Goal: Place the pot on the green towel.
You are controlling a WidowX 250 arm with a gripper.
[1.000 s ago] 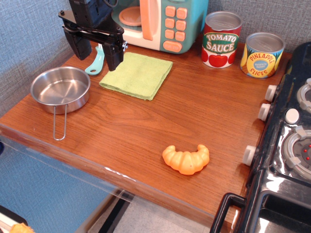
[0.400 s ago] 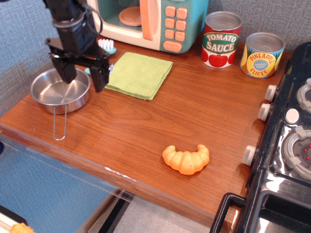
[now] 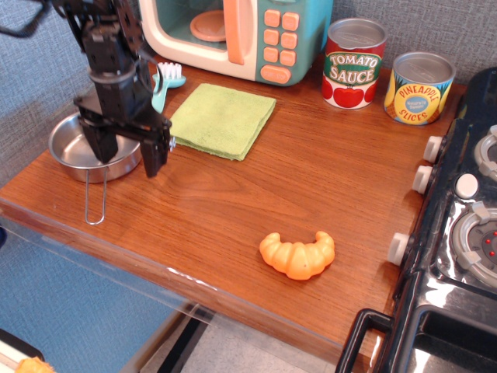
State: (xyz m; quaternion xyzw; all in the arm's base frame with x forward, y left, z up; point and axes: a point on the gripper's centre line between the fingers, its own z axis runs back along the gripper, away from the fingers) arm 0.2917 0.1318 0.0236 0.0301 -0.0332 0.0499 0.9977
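The pot (image 3: 92, 151) sits at the left end of the wooden surface (image 3: 256, 194), its wire handle pointing toward the front edge, just left of the green towel (image 3: 222, 119). We see our end effector (image 3: 126, 148) spread wide, one finger (image 3: 102, 143) inside the pot and the other outside its right rim.

Bare wood lies between the pot (image 3: 81, 151) and green towel (image 3: 223, 119); only the teal utensil (image 3: 165, 80) stands near.
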